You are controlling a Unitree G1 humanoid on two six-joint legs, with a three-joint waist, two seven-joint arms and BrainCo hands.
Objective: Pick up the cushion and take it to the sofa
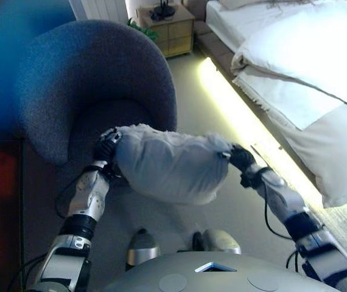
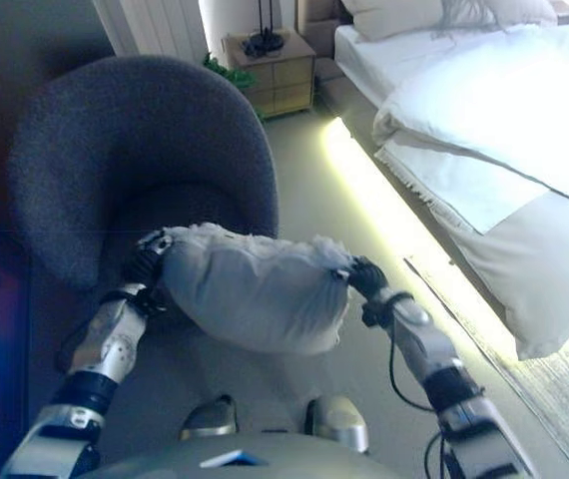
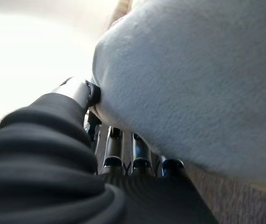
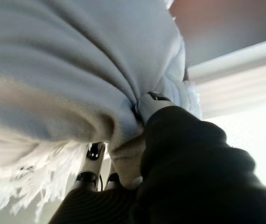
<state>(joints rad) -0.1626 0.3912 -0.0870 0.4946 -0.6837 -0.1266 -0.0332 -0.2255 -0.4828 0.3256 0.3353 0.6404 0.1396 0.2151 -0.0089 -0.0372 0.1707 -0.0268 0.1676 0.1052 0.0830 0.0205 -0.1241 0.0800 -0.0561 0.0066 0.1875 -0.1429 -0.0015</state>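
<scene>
A light grey cushion point(image 1: 170, 164) with a fringed edge hangs in the air between my two hands, just in front of the dark blue armchair point(image 1: 94, 85). My left hand point(image 1: 105, 148) grips its left end; in the left wrist view the thumb point(image 3: 79, 93) presses into the cushion point(image 3: 193, 79) and the fingers lie under it. My right hand point(image 1: 241, 158) grips its right end; in the right wrist view the thumb point(image 4: 154, 103) pinches a bunched fold of the cushion point(image 4: 67, 70). The armchair seat point(image 2: 180, 205) lies just beyond the cushion.
A bed point(image 1: 307, 73) with white bedding and a lit strip along its base point(image 1: 234, 103) runs along the right. A wooden nightstand point(image 1: 167, 27) stands at the back. A pale rug point(image 2: 554, 399) lies at the lower right.
</scene>
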